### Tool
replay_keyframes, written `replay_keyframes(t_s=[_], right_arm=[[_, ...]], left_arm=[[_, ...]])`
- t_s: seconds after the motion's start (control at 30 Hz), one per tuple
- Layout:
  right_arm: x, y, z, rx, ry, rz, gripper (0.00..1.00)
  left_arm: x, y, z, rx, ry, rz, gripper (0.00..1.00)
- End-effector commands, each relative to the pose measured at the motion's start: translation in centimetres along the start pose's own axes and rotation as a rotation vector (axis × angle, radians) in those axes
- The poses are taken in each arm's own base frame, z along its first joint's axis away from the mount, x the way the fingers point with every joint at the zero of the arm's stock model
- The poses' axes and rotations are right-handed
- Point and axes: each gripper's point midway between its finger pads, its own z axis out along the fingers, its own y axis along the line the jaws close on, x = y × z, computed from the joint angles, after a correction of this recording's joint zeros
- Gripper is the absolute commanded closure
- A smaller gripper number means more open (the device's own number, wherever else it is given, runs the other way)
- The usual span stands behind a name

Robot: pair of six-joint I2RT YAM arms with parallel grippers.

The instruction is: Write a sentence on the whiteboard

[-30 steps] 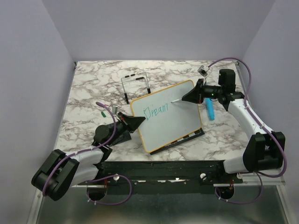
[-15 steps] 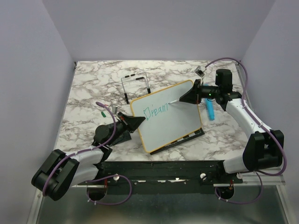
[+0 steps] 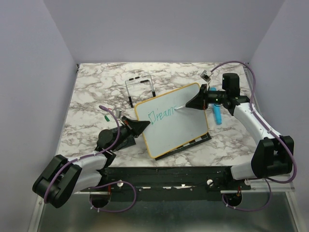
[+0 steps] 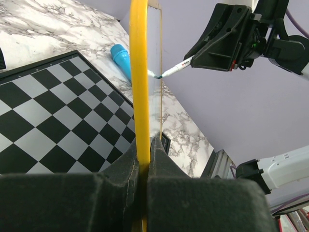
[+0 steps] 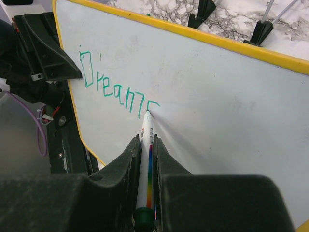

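Chessboard (image 4: 58, 111) on marble table (image 3: 96, 82); blue cylinder (image 3: 217, 115) just beside.

We see whiteboard (image 3: 176, 123) propped tilted over chessboard (image 3: 195, 140), left gripper (image 3: 143, 124) clamping its edge, right gripper (image 3: 189, 103) holding marker (image 3: 180, 105) tip at teal writing (image 3: 161, 115).

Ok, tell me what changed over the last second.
The right end effector, shut on the slim white marker, shifted slightly left, adding a stroke to the teal-green handwritten word. The left end effector stays clamped on the yellow-framed rectangular whiteboard, which has not moved.
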Motion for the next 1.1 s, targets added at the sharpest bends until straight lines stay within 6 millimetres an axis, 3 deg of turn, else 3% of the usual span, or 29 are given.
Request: replay_keyframes(t_s=[0.0, 0.27, 0.77, 1.07], right_arm=[[0.8, -0.6, -0.4, 0.068, 0.017, -0.013, 0.99], [1.1, -1.3, -1.2, 0.115, 0.010, 0.000, 0.99], [2.5, -0.3, -0.5, 0.038, 0.042, 0.032, 0.99], [0.7, 1.1, 0.1, -0.015, 0.017, 0.030, 0.99]], left_arm=[[1.7, 1.2, -0.5, -0.018, 0.071, 0.099, 1.00], [1.7, 1.2, -0.6, -0.019, 0.072, 0.100, 1.00], [1.7, 1.1, -0.5, -0.015, 0.070, 0.100, 1.00], [1.8, 1.2, -0.5, -0.015, 0.070, 0.095, 1.00]])
